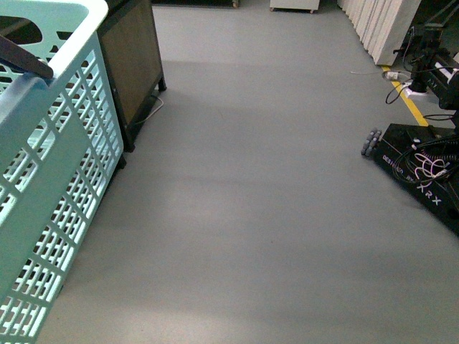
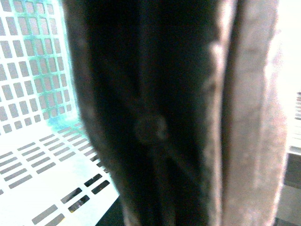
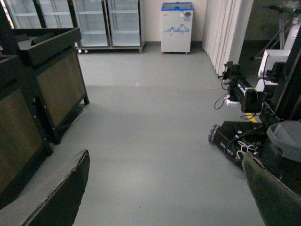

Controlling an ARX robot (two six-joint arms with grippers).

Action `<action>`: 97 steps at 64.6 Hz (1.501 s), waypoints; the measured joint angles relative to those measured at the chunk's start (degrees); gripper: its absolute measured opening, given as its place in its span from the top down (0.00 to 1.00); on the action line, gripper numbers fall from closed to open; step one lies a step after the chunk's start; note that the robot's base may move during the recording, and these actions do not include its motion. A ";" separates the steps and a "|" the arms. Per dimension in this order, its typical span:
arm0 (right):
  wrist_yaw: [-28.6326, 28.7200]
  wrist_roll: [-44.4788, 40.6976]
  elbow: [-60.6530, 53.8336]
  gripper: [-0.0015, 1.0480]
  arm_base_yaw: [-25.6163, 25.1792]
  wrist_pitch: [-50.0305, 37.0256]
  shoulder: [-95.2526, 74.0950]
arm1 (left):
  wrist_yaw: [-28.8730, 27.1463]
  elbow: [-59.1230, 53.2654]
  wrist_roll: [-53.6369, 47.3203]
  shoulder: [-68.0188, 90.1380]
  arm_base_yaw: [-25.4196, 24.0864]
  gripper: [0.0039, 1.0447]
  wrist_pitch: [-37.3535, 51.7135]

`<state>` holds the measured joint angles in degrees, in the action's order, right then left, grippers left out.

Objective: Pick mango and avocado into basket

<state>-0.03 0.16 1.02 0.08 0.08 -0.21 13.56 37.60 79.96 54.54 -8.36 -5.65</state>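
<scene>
The light turquoise basket (image 1: 50, 179) hangs at the far left of the front view, its lattice wall facing me and a dark handle (image 1: 25, 59) across its top. In the left wrist view the basket's slotted wall and floor (image 2: 33, 141) show behind a dark handle (image 2: 155, 127) that fills the frame close up; my left gripper is shut on the basket and its fingers are hidden. My right gripper (image 3: 169, 188) is open and empty above bare grey floor. No mango or avocado is in view.
A dark wooden stand (image 1: 133, 64) is just behind the basket, and shows in the right wrist view (image 3: 51, 89). Another black robot base with cables (image 1: 423, 168) stands at the right. Glass-door fridges (image 3: 94, 23) and a small white freezer (image 3: 176, 26) line the far wall.
</scene>
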 joint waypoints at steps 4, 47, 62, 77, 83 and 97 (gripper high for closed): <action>0.02 -0.02 0.00 0.08 0.00 0.00 0.00 | 0.04 0.02 0.00 0.00 0.00 0.87 0.00; 0.00 0.00 0.00 0.08 0.00 -0.02 0.00 | 0.02 0.11 0.02 -0.02 0.00 0.87 0.00; -0.20 0.00 0.00 0.08 0.00 -0.02 0.00 | 0.57 0.13 0.09 -0.26 0.22 0.87 0.00; -0.17 0.00 0.00 0.08 0.00 -0.02 0.00 | 0.15 0.13 0.28 -0.15 0.24 0.87 0.00; -0.13 0.00 0.00 0.08 0.00 -0.04 0.02 | -0.04 0.11 0.13 -0.11 0.20 0.87 -0.02; -0.07 0.00 0.00 0.08 0.00 -0.02 -0.04 | 0.17 0.11 0.15 -0.04 0.20 0.87 -0.02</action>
<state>-0.10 0.16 1.02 0.08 0.05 -0.25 13.74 37.71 80.12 54.50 -8.16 -5.67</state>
